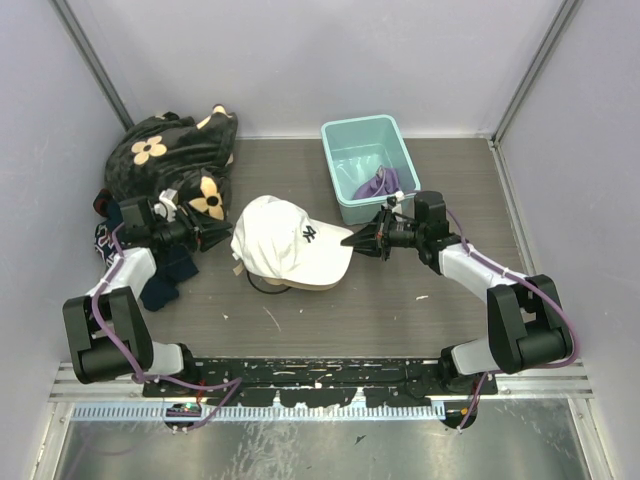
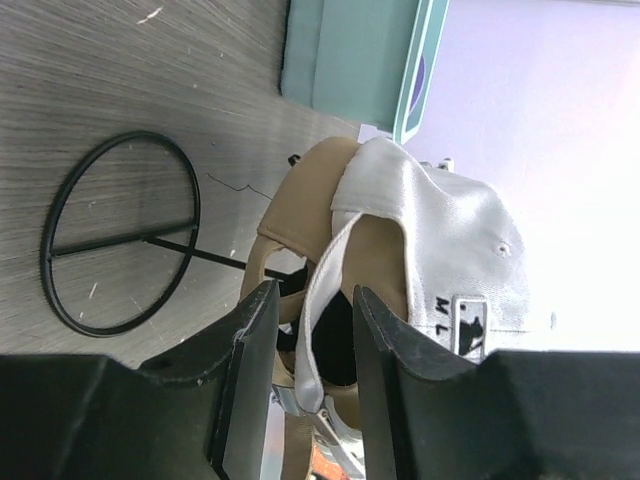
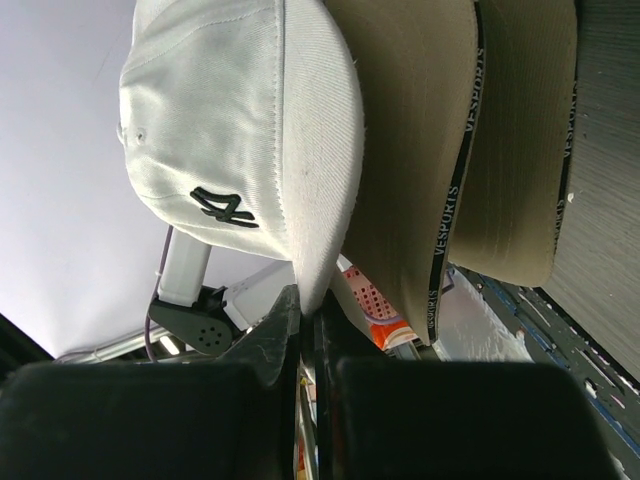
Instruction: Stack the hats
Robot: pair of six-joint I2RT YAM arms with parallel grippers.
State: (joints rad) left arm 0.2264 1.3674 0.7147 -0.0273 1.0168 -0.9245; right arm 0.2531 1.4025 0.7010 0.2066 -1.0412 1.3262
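The surface (image 1: 400,290) is grey wood-grain laminate. Directly on it: a teal bin (image 1: 340,140) at upper centre-right, a black flower-print fabric (image 1: 170,150) at upper left, dark navy clothing (image 1: 165,280) at left, and a round wire stand base (image 1: 268,284) at centre beneath the stacked hats (image 1: 285,240)

Teal plastic bin (image 1: 366,165) sits at far right-centre of the grey wood-grain desk (image 1: 400,310). Well left of the bin, at the desk's far-left corner: heap of black fabric w/ tan flower shapes (image 1: 172,160). Nearer than that heap, further from the bin: dark navy clothing (image 1: 165,280).
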